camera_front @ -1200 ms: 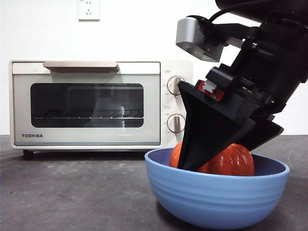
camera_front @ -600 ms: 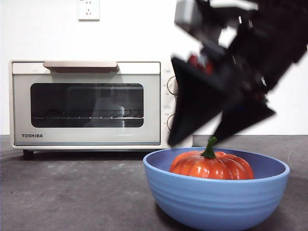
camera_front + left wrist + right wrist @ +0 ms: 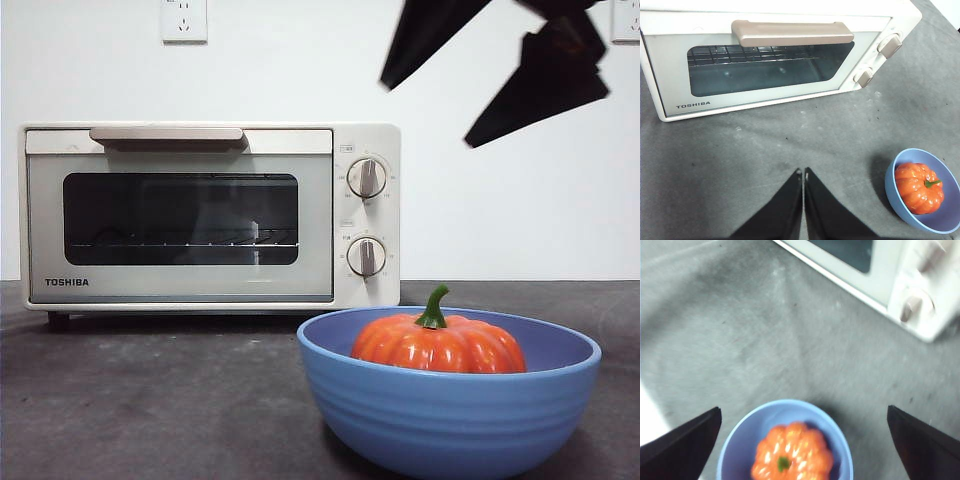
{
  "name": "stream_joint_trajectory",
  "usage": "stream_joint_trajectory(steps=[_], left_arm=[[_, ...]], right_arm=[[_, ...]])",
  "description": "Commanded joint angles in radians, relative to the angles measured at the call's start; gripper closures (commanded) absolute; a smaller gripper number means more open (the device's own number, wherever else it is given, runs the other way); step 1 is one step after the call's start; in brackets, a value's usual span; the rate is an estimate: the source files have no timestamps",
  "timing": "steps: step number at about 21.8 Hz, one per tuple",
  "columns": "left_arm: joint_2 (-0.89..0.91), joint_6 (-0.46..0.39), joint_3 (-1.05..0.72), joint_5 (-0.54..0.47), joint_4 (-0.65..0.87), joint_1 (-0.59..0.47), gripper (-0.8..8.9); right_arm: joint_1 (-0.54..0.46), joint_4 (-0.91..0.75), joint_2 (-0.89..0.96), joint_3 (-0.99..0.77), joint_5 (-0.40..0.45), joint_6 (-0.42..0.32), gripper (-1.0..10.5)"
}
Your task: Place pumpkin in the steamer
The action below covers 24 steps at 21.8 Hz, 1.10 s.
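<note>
The right gripper [image 3: 495, 70] hangs at the upper right of the front view, jaws spread wide and holding nothing. Directly below it, at the lower right of that frame, the pumpkin [image 3: 438, 343] sits upright in the blue bowl [image 3: 440, 425], green stem up. The left gripper [image 3: 803, 175] has its jaws pressed together, empty, above bare grey table [image 3: 740, 155]. The steamer [image 3: 200, 215] stands at the left, door closed, behind the bowl.
</note>
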<state>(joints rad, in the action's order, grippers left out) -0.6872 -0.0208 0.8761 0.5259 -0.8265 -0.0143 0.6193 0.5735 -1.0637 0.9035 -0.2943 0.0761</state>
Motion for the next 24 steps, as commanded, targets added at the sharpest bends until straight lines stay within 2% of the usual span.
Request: stream_joint_trajectory(steps=[1, 5, 8, 13, 19, 24], left_arm=[[-0.005, -0.017, 0.019, 0.004, 0.01, 0.003, 7.98], [-0.005, -0.017, 0.019, 0.004, 0.009, 0.003, 7.98], [-0.005, -0.017, 0.019, 0.004, 0.01, 0.003, 7.98], [-0.006, -0.016, 0.019, 0.003, 0.02, 0.003, 7.98], [-0.075, 0.076, 0.029, 0.002, 0.226, 0.038, 7.98], [-0.232, 0.078, 0.1, -0.051, 0.335, 0.1, 7.98]], right_arm=[[-0.077, 0.007, 0.021, 0.012, -0.096, 0.017, 3.9], [-0.196, 0.055, 0.061, 0.012, -0.233, 0.003, 4.0], [-0.217, 0.12, 0.066, 0.012, -0.23, -0.037, 4.0], [-0.217, 0.123, 0.066, 0.012, -0.23, -0.039, 4.0], [-0.217, 0.123, 0.066, 0.012, -0.23, -0.039, 4.0], [-0.217, 0.123, 0.066, 0.012, -0.23, -0.038, 4.0]])
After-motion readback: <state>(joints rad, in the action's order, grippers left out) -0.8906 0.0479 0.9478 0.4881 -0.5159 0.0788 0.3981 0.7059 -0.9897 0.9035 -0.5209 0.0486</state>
